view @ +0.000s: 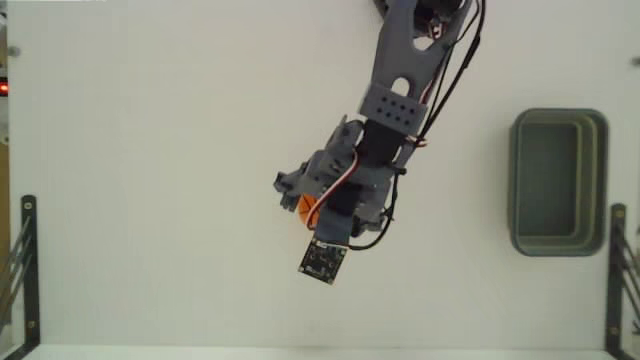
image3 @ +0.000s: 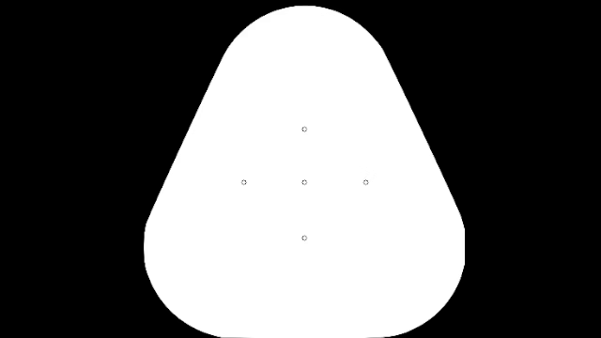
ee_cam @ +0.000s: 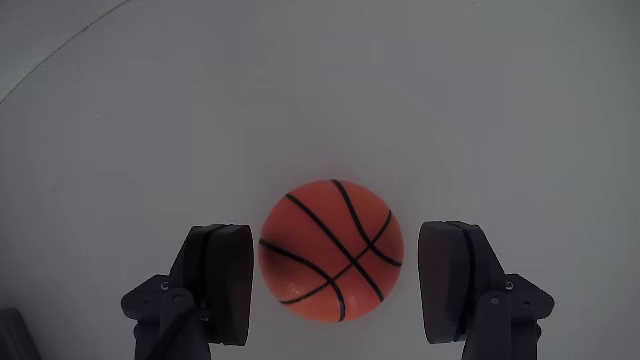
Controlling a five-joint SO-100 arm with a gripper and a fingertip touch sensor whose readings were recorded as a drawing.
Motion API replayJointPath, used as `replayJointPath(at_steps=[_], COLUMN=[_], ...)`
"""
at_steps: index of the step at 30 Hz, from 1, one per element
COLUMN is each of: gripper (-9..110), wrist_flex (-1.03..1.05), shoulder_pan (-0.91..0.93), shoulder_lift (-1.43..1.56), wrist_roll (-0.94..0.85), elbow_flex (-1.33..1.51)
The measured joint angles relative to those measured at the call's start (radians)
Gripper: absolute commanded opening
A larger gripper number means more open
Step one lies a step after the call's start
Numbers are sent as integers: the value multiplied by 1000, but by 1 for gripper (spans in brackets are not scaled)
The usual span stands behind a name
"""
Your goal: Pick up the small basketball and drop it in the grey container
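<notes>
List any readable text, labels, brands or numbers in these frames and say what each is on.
None can be read.
The small basketball shows only black seam lines, no lettering.
The grey container is plain in the fixed view.
The gripper, its arm and the white table carry no visible markings.

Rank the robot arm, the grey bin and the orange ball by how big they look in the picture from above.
1. The robot arm, largest.
2. The grey container.
3. The small basketball, smallest, though the gripper hides most of it.
</notes>
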Motion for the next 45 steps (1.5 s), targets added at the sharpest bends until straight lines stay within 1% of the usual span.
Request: replayJointPath(at_steps=[31,45], gripper=[110,110], wrist_flex=[-186,-224], shoulder_pan=[2,3], shoulder_lift=[-17,-18], wrist_roll=[2,0], elbow_flex=[172,206])
